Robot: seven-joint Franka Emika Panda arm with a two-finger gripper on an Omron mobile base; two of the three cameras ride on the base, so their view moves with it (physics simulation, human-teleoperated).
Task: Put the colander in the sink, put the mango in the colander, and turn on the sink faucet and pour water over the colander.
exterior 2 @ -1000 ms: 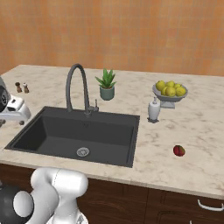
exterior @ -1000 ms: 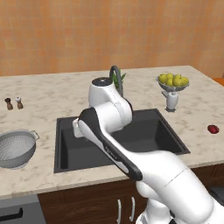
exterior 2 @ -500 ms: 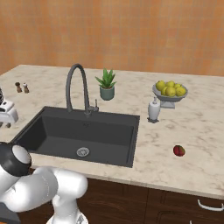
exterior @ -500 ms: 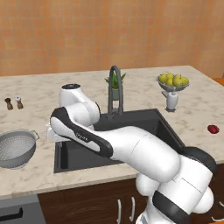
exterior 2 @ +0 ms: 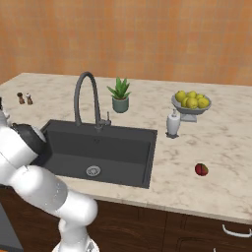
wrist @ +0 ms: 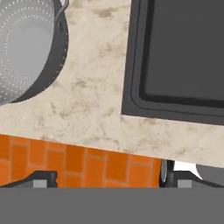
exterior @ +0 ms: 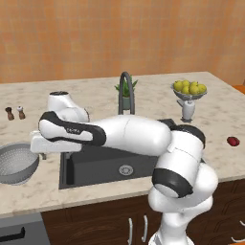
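The colander [exterior: 15, 163] is a silver perforated bowl on the counter left of the sink [exterior: 98, 165], and it fills the top left of the hand view as colander [wrist: 26, 43]. My gripper [exterior: 53, 154] hangs over the strip of counter between colander and sink, pointing down. It is open, with nothing between its fingertips [wrist: 43, 178]. The dark sink [wrist: 179, 52] is empty. The dark red mango [exterior: 233, 141] lies on the counter far to the right, seen too as mango [exterior 2: 201, 170]. The gooseneck faucet [exterior: 125, 91] stands behind the basin.
A potted plant [exterior 2: 119, 96], a soap dispenser [exterior 2: 172, 123] and a footed bowl of yellow fruit [exterior 2: 191, 101] stand behind and right of the sink. Salt and pepper shakers [exterior: 14, 113] sit at the back left. My arm spans the sink's front.
The arm has swung left from above the sink's back edge, carrying the hand down over the counter beside the colander. The gripper has stayed open.
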